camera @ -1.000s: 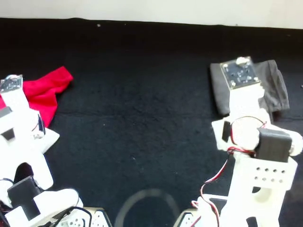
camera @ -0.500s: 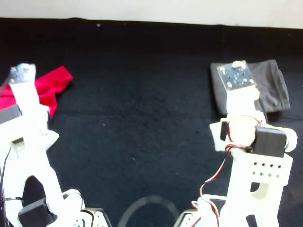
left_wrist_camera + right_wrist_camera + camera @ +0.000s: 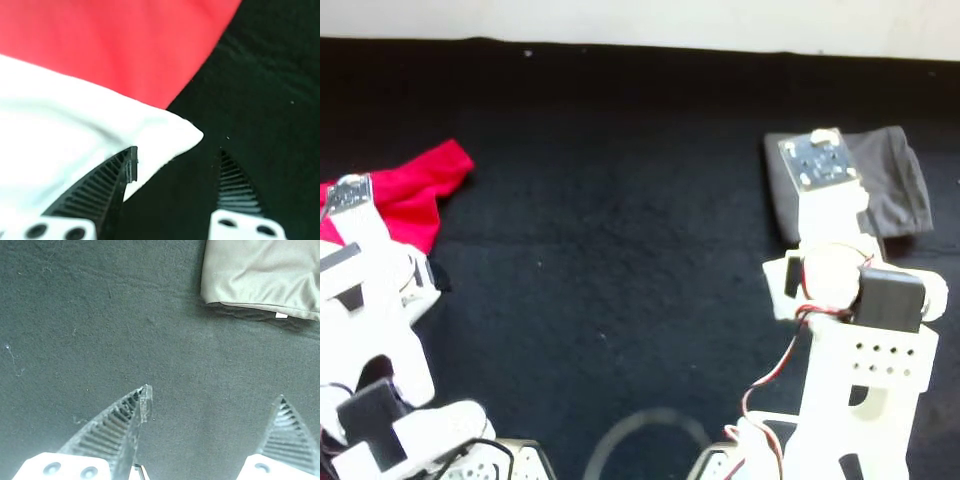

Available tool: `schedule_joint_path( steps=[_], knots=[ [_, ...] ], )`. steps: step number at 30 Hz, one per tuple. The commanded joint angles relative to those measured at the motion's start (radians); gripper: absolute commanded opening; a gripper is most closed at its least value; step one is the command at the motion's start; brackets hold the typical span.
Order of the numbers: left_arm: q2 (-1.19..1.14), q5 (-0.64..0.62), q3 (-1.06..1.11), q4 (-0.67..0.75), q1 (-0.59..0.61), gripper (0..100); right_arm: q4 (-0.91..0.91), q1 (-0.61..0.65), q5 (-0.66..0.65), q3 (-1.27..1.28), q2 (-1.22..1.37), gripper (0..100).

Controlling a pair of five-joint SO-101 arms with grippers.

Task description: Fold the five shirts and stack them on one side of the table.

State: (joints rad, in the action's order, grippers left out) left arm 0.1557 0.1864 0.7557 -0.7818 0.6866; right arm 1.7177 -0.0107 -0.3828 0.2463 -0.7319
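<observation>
Spread left fingers (image 3: 107, 190) hang over the white shirt's (image 3: 70, 125) corner, beside the red shirt (image 3: 125, 45) at the worktop's (image 3: 620, 200) left; best to pinch white alone; right fingers (image 3: 112, 430), spread, hover near the grey shirt (image 3: 260, 275).

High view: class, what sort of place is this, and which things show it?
Probably a robotics lab bench rather than a home: a black-covered table, the white left arm and right arm mounted side by side at it, and a red shirt and a folded grey shirt lying on it.
</observation>
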Motion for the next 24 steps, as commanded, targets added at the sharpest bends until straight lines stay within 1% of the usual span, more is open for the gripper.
schedule_joint_path(
  steps=[1,5,6,7,9,10,11,13,24],
  knots=[
    [-0.03,-0.009,0.002,0.055,0.002,25,-0.005,0.004,0.002,0.002,-0.022,35.3],
    [-0.036,-0.049,0.002,0.063,-0.001,25,-0.005,0.004,0.002,0.002,-0.022,35.3],
    [-0.036,-0.051,0.002,0.063,-0.001,22,-0.005,0.004,0.002,0.002,-0.022,35.3],
    [-0.036,-0.051,0.002,0.061,-0.001,18,-0.005,0.004,0.002,0.004,-0.022,35.3],
    [-0.036,-0.051,0.002,0.061,-0.001,4,-0.005,0.004,0.002,0.004,-0.022,35.3],
    [-0.036,-0.051,0.002,0.061,-0.001,0,-0.005,0.004,0.002,0.004,-0.022,35.3],
    [-0.036,-0.051,0.002,0.061,-0.001,3,-0.005,0.004,0.003,0.004,-0.022,35.3],
    [-0.036,-0.051,0.002,0.061,-0.001,0,-0.005,0.004,0.005,0.004,-0.022,35.3],
    [-0.035,-0.048,0.002,0.057,-0.01,1,-0.007,0.004,0.003,0.113,-0.024,35.3]
  ],
)
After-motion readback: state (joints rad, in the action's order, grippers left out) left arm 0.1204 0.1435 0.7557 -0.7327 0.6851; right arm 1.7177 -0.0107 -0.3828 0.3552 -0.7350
